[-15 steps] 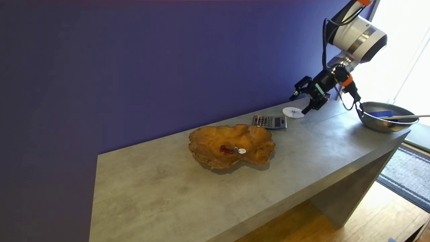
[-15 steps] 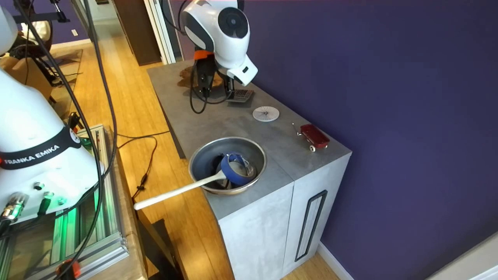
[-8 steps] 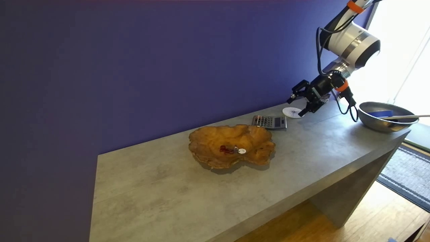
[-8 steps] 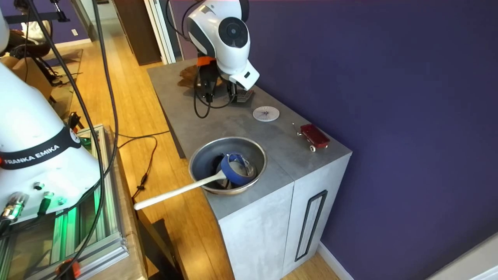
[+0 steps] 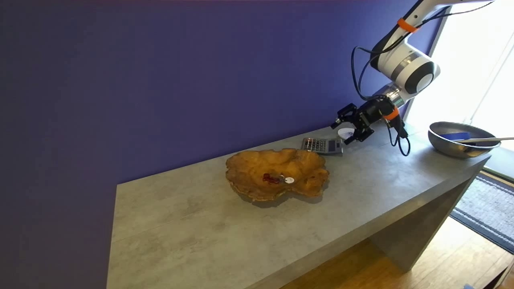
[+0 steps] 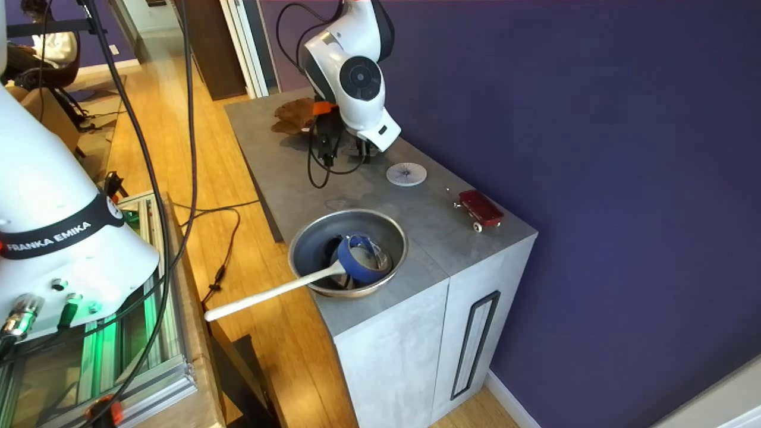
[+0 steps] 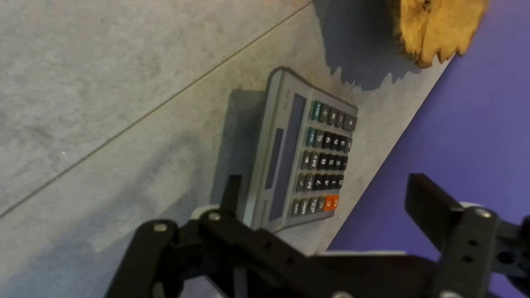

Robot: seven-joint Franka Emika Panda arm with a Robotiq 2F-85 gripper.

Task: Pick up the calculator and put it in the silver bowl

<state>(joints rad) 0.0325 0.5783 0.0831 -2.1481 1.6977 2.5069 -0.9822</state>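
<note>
Deep purple wall (image 5: 200, 80) across the background in both exterior views. Against it, a long grey worktop (image 5: 192, 224), mottled like concrete. Slanting down over that worktop, a white-and-black robot arm (image 5: 405, 64) with orange strapping (image 5: 406, 25). Next, a wavy-edged amber-brown wooden dish (image 5: 249, 168), with a small red-and-white object (image 5: 271, 179) inside, too indistinct to name. Near one end, well apart from the dish, the silver bowl (image 6: 382, 229), with a blue ring (image 6: 359, 272) inside and a long pale handle (image 6: 273, 292) jutting out over the rim. At the tip of the arm, the claw (image 7: 325, 182), spread wide, with one jaw in front of a corner of the calculator (image 7: 300, 159) in the wrist view; impossible to tell whether touching. Position of that calculator: face up on the worktop, near the dish and well apart from the silver bowl. Smaller, toward the same end as the bowl, a dark red toy wagon (image 6: 480, 208) with white wheels. Last, between wagon and calculator, a flat white disc (image 6: 406, 174) with thin dark radiating lines.
</note>
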